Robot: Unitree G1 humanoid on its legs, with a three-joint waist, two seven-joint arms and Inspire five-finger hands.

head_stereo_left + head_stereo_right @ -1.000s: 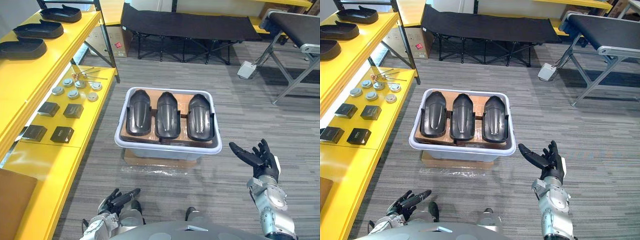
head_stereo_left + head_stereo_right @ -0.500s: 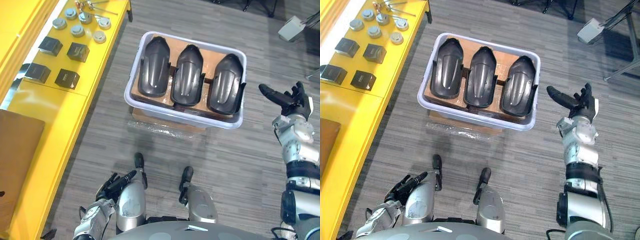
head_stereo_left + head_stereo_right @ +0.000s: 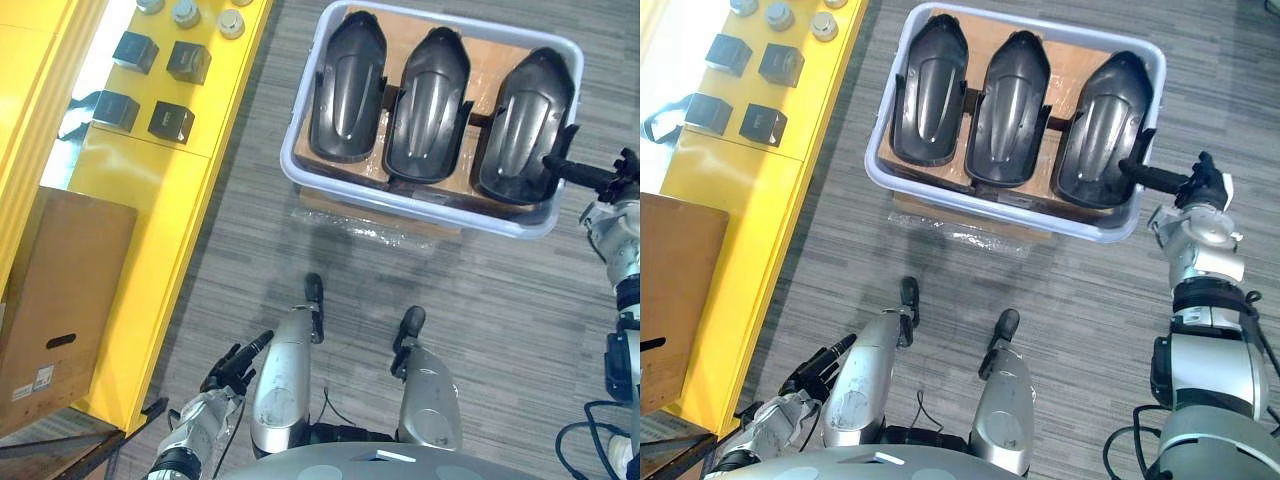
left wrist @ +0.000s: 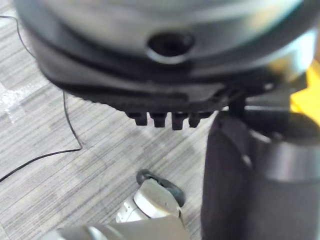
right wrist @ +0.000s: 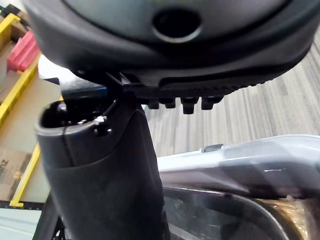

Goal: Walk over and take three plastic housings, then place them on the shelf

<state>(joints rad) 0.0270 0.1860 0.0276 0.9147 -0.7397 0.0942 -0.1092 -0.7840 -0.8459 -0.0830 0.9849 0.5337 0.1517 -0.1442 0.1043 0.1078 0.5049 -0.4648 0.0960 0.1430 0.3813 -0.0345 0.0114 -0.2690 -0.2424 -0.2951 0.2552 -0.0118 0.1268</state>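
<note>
Three black, glossy, elongated plastic housings lie side by side, hollow sides upward, in a shallow pale grey plastic bin point(image 3: 400, 197) with a rolled rim: the left housing point(image 3: 348, 85), the middle housing point(image 3: 432, 105) and the right housing point(image 3: 525, 125). They rest on brown cardboard boxes point(image 3: 490, 68) that fill the bin nearly to its rim, close together with narrow gaps between them. None has been lifted out. The right hand point(image 3: 1196, 187) is at the bin's right side, just outside the rim, fingers spread and straight and holding nothing. Its thumb stretches level across the rim, and its tip is over the right edge of the right housing; whether it touches cannot be told. In the right wrist view the bin's pale rim point(image 5: 240, 162) runs just past the thumb. The bin stands on a flat cardboard base wrapped in clear film point(image 3: 365, 218), which lies on the grey striped carpet floor point(image 3: 520, 330). The left hand point(image 3: 232, 365) hangs low and well apart from the bin, fingers loosely extended and empty. Along the left runs a yellow shelf point(image 3: 150, 200), which carries four small black boxes point(image 3: 170, 122), some round grey caps point(image 3: 232, 22) and a large brown cardboard box point(image 3: 60, 300).
</note>
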